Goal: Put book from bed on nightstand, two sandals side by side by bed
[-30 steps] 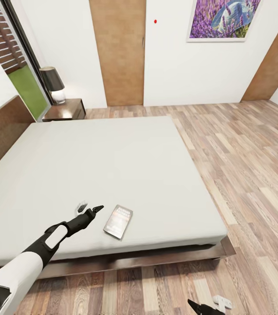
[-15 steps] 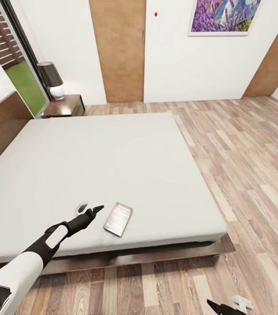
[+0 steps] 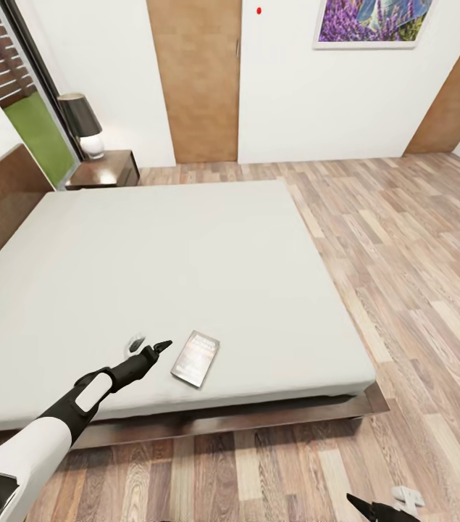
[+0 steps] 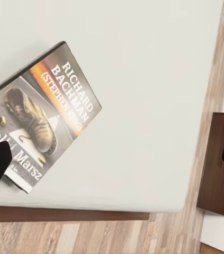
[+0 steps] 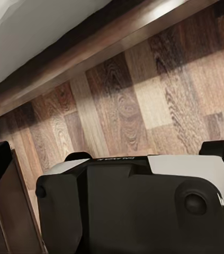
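Now | book (image 3: pixel 195 357) flat on bed (image 3: pixel 186 254), long axis roughly parallel to headboard | left claw (image 3: pixel 150 344) apart | right claw (image 3: pixel 385 504) unclear

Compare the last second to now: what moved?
Mostly the camera: the head view tilted down, so the walls and nightstand slid up the frame. The right gripper shifted right along the bottom edge. The left gripper stays open beside the book, which lies untouched on the bed.
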Robot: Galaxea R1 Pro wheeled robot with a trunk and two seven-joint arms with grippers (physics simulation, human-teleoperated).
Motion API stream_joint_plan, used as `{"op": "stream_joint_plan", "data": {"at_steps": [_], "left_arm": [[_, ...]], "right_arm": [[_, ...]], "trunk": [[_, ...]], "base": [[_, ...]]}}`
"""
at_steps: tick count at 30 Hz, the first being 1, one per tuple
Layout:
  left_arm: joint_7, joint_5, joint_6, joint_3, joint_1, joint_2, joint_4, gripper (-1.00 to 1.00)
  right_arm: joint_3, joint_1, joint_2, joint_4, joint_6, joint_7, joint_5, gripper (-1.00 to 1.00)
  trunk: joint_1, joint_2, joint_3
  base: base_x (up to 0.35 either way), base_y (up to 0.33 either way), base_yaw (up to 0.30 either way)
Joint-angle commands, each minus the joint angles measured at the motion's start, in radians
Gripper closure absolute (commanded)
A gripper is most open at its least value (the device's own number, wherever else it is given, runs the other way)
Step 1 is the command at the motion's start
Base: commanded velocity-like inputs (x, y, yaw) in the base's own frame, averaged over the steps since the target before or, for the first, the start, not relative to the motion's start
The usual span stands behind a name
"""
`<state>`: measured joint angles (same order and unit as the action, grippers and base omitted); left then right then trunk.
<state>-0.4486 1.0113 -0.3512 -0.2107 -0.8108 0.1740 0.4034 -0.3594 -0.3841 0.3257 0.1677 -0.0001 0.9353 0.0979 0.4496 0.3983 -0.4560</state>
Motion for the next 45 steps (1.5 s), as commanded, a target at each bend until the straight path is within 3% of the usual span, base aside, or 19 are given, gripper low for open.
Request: {"op": "stream_joint_plan", "data": {"at_steps": [1,29,45], "left_arm": [[-0.001,0.009,-0.005,-0.004,-0.001,0.001,0.0,-1.0],[-0.001,0.009,-0.005,-0.004,-0.001,0.001,0.0,-1.0],[-0.004,0.009,-0.003,-0.004,0.001,0.001,0.0,-1.0]], "right_arm": [[0.006,-0.001,0.001,-0.001,-0.001,0.004,0.01,-1.0],[0.007,0.0,0.0,-0.001,-0.013,0.002,0.008,-1.0],[0.007,0.0,-0.001,-0.001,-0.015,0.002,0.008,-1.0]], "trunk": [[0.0,0.002,-0.003],[0.0,0.002,-0.047],[0.0,0.002,-0.051]], "base": [[0.0,0.0,0.0],[0.0,-0.004,0.0],[0.043,-0.066,0.0]]}}
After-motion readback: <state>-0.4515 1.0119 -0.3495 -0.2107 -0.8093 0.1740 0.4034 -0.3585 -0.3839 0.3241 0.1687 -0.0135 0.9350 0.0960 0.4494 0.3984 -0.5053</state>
